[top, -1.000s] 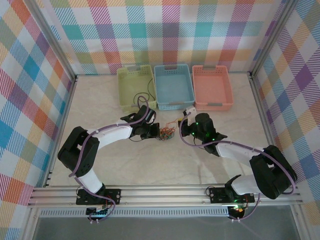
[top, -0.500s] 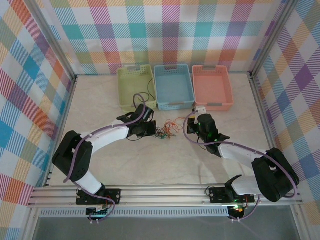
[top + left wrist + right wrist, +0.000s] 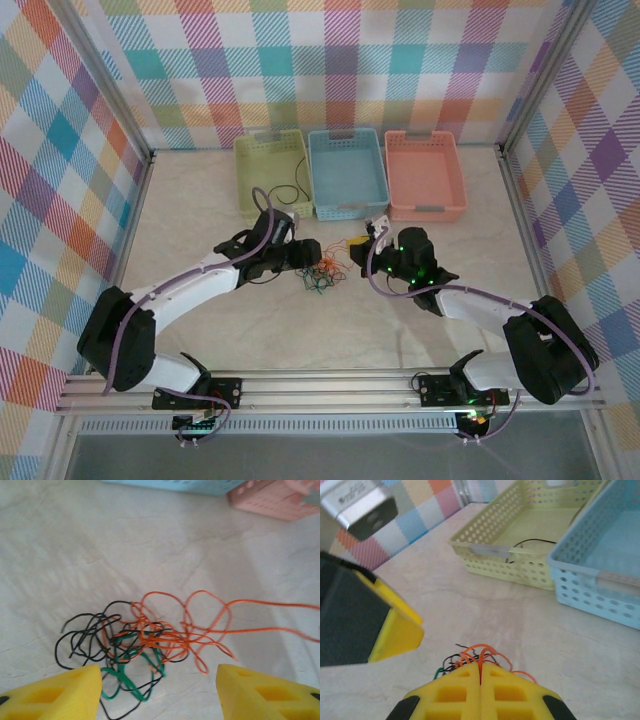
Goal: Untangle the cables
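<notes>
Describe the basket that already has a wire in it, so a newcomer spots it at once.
Three baskets line the far edge of the table. Take the left one, the yellow-green basket, next to the blue basket. Alone of the three, it holds a thin black wire.

Cables (image 3: 150, 637): orange, green, black, knotted in loose clump.

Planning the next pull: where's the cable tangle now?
Top view: the cable tangle lies mid-table before the blue basket, between the left claw and the right claw pinching its orange strands.
</notes>
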